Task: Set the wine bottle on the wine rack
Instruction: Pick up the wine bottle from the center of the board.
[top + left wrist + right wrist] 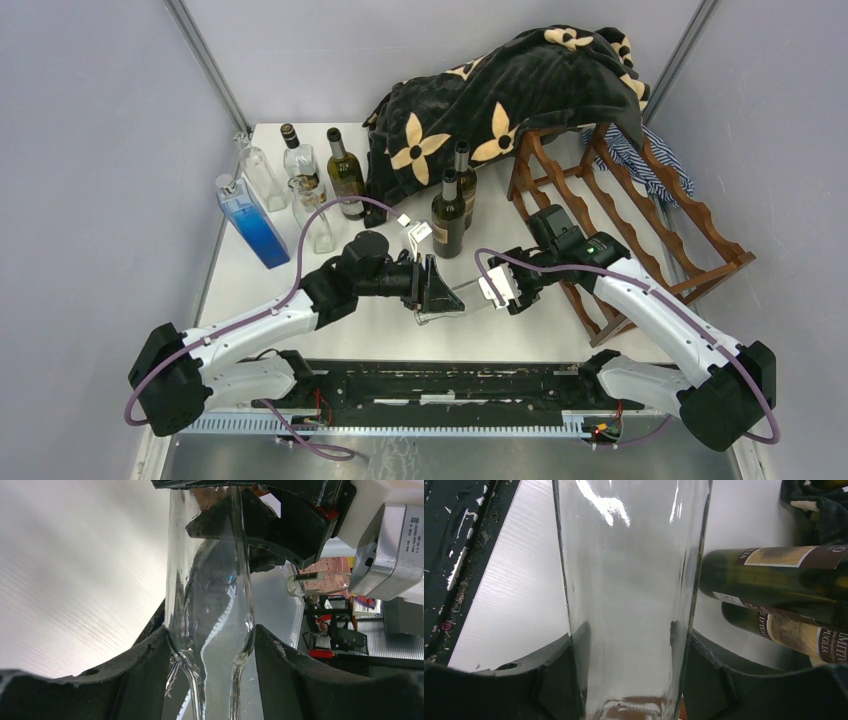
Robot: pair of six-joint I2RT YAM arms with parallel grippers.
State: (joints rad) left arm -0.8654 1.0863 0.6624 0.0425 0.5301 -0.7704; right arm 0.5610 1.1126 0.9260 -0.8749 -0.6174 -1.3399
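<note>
A clear glass wine bottle (458,300) hangs lying on its side well above the table, held between my two grippers. My left gripper (437,288) is opening at its shoulder, where the body narrows to the neck (210,605); both fingers (145,665) touch the glass. My right gripper (503,288) is shut on the bottle's body near the base (629,580), with its fingers (556,670) pressed on both sides. The dark reddish-brown wine rack (640,215) with wavy rails stands at the right, just behind my right gripper. Its tiers hold no bottle.
A black blanket with tan flowers (500,100) and a striped cloth (650,165) drape over the rack's far end. Dark green bottles (448,215) stand mid-table, also in the right wrist view (774,567). A blue bottle (252,222) and clear bottles (262,175) stand at the left.
</note>
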